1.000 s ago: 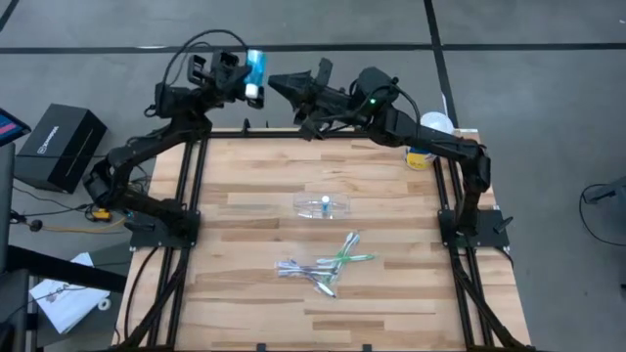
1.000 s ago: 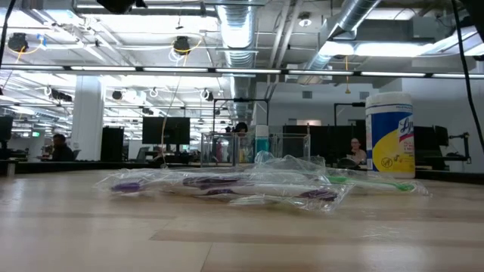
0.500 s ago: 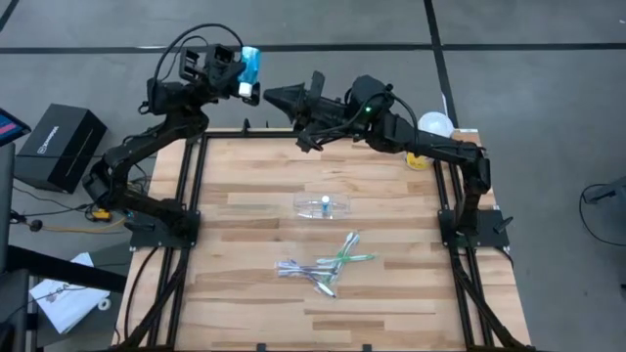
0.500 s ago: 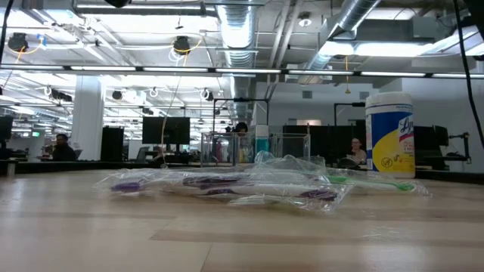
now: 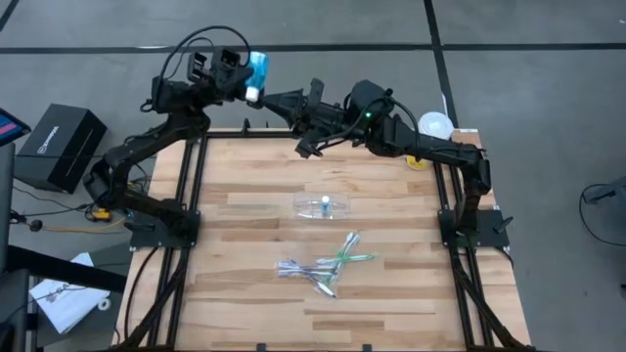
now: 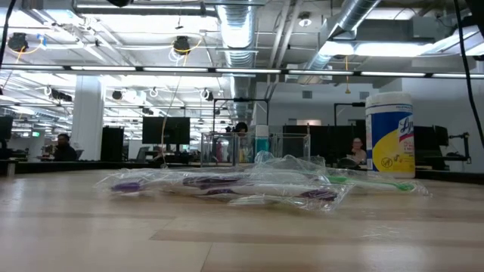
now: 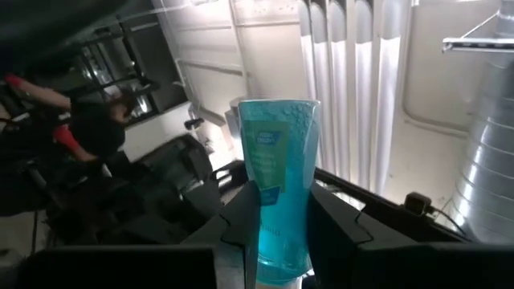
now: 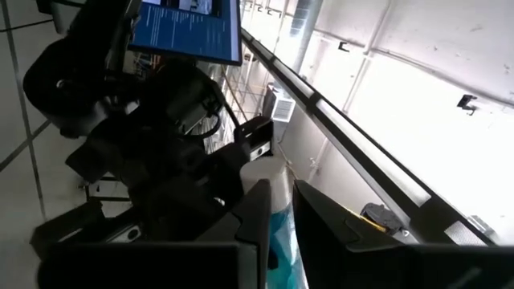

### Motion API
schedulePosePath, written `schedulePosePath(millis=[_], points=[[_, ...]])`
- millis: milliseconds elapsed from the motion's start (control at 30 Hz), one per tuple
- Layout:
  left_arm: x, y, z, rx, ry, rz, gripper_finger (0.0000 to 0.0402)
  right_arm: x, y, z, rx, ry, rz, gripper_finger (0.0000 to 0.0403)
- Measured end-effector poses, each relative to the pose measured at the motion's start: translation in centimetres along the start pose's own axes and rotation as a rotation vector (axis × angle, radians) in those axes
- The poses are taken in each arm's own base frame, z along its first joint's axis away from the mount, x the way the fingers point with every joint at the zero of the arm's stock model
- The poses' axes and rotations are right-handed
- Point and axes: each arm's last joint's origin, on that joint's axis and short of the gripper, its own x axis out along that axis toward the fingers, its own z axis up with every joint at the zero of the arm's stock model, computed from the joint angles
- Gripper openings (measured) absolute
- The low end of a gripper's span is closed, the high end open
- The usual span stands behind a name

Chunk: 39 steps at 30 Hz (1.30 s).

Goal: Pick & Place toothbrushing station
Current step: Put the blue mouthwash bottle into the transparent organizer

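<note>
L gripper (image 5: 245, 80): raised beyond the table's far edge, fingers (image 7: 245, 217) clamped on the blue tube (image 5: 257, 72), white cap toward the R arm. R gripper (image 5: 274, 98): raised just beside the tube's cap end, fingers set narrow w/ only a slim gap; tube seen in that gap in R wrist view, contact can't be confirmed. Clear cup (image 5: 323, 206): standing upright near table (image 5: 245, 293) center, second tube inside. Toothbrushes (image 5: 328, 265): loose pile, wrapped, nearer the front edge than the cup. Canister (image 6: 389, 136): upright, far right corner.
</note>
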Motion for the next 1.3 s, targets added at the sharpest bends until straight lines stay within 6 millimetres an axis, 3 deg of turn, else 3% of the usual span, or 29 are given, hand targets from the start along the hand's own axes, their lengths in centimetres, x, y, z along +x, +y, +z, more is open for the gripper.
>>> schedulePosePath(millis=[200,633,1300], points=[[0.6,0.6,-0.5,-0.01,0.019,-0.005,0.0069,0.0,-0.1,0.4,0.018,0.024,0.005,0.0063],[0.6,0.8,-0.4,-0.015,0.017,0.0,0.0069,0.0,0.0,1.4,0.048,0.012,0.033,0.0152],[0.8,1.1,-0.8,-0.106,0.078,0.025,0.0069,0.0,0.2,1.8,0.006,0.006,0.058,0.0154]])
